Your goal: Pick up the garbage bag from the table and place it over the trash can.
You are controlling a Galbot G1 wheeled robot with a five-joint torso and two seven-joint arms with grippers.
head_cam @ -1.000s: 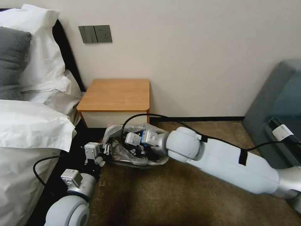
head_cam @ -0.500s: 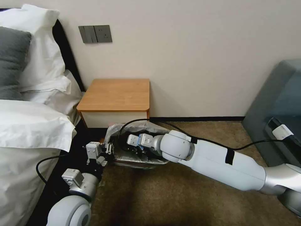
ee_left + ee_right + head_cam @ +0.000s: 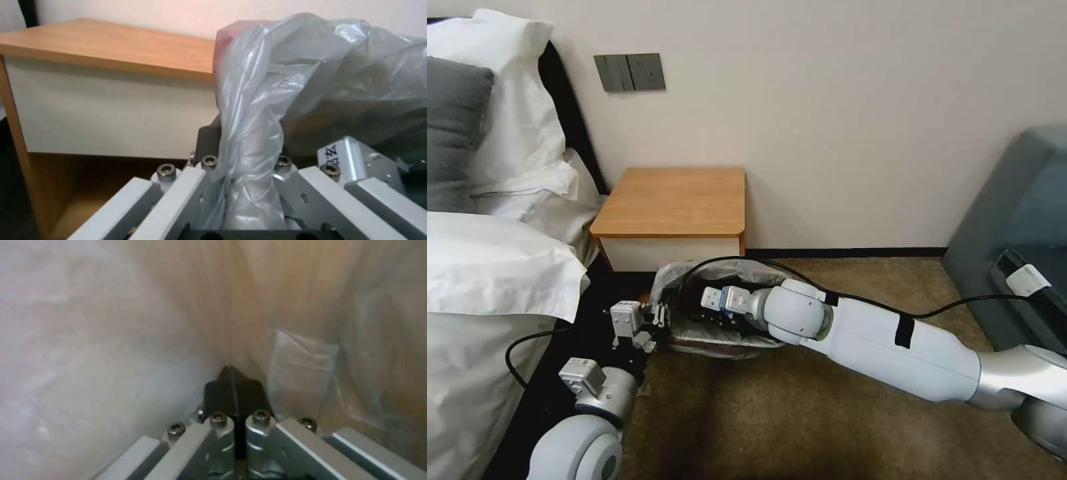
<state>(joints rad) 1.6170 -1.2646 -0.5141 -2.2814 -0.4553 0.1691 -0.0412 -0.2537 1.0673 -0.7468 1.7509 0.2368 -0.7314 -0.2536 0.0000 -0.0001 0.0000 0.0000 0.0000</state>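
**A:** Where is the garbage bag (image 3: 720, 272) right now?

**B:** Down on the floor in front of the table (image 3: 674, 200), draped over the trash can (image 3: 727, 343), which stands on the carpet (image 3: 800, 427) between the bed (image 3: 487, 280) and my right arm. The grey plastic bunches up along the far rim and the near edge, and the table top is bare wood.

**A:** And your left gripper (image 3: 657, 319)?

**B:** It sits at the bin's left side, next to the bed. In my left wrist view the left gripper (image 3: 249, 173) has its fingers pinched on a twisted strand of the garbage bag (image 3: 285, 86), with the pinkish rim showing at the top of the fold and the table's (image 3: 106, 100) white panel just behind.

**A:** The right one?

**B:** My right gripper (image 3: 710, 319) reaches down inside the bag's mouth. In my right wrist view the dark fingers (image 3: 220, 390) are pressed together, tips touching, holding nothing I can make out, and the garbage bag's (image 3: 302, 373) translucent wall surrounds them.
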